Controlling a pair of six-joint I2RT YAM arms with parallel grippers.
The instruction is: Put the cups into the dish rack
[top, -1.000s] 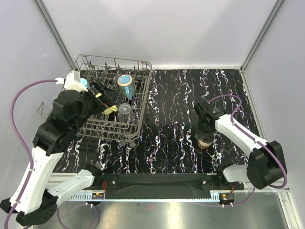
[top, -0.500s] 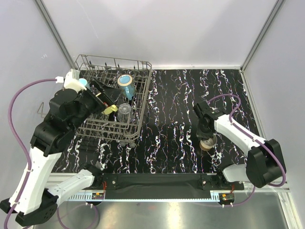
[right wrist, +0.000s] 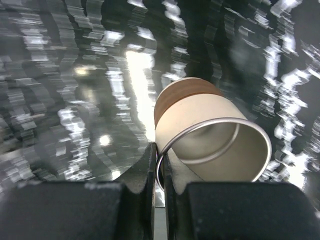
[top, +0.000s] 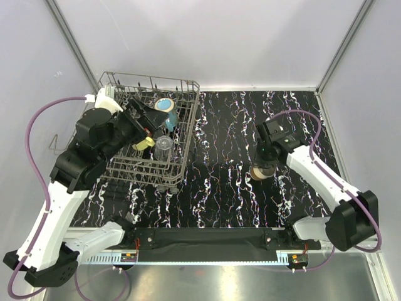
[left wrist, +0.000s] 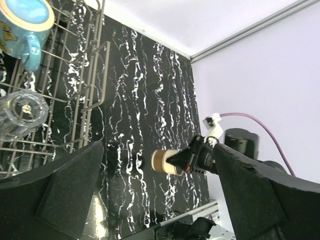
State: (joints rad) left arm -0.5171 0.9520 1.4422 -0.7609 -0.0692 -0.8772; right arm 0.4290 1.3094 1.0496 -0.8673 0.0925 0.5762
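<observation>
Risk sits in the grip: the right gripper, nearly closed, pinches only the rim of a tilted cup, seemingly just off the table, well apart from the dish rack; it could slip. The left gripper gapes empty.

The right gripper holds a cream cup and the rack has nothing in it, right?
No: the rack holds a blue mug and a clear glass, as the top view shows. The right gripper does hold the cream cup.
</observation>
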